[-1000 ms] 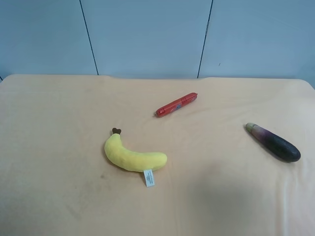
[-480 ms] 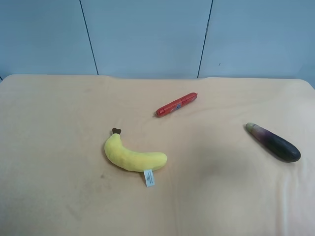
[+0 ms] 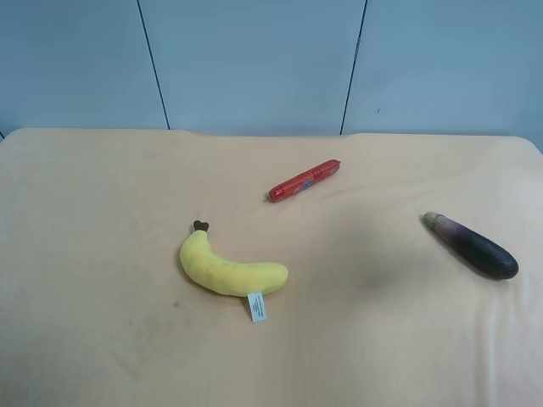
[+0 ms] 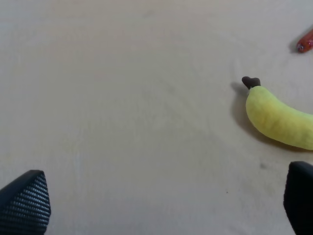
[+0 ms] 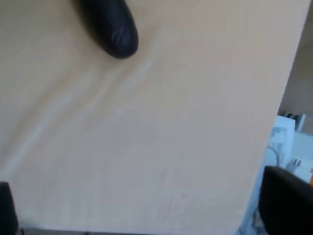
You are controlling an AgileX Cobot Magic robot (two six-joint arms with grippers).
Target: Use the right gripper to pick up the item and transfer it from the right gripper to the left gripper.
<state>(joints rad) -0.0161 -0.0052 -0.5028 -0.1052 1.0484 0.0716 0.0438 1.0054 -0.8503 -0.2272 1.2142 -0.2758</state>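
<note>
A dark purple eggplant (image 3: pixel 472 246) lies on the tan tablecloth at the exterior high view's right. Its dark rounded end (image 5: pixel 110 24) shows in the right wrist view, well away from my right gripper (image 5: pixel 146 208). That gripper is open and empty, with only its fingertips (image 5: pixel 286 200) showing at the frame's corners. My left gripper (image 4: pixel 156 203) is open and empty above bare cloth, its fingertips (image 4: pixel 24 200) wide apart. A yellow plush banana (image 4: pixel 276 117) lies off to one side of it. Neither arm shows in the exterior high view.
The plush banana (image 3: pixel 227 267), with a white tag, lies mid-table. A red wrapped sausage (image 3: pixel 304 180) lies farther back; its tip shows in the left wrist view (image 4: pixel 305 41). The table's edge (image 5: pixel 274 122) and clutter beyond it show in the right wrist view.
The three items have not moved. A faint shadow on the cloth between the banana and the eggplant has shifted slightly towards the back.
</note>
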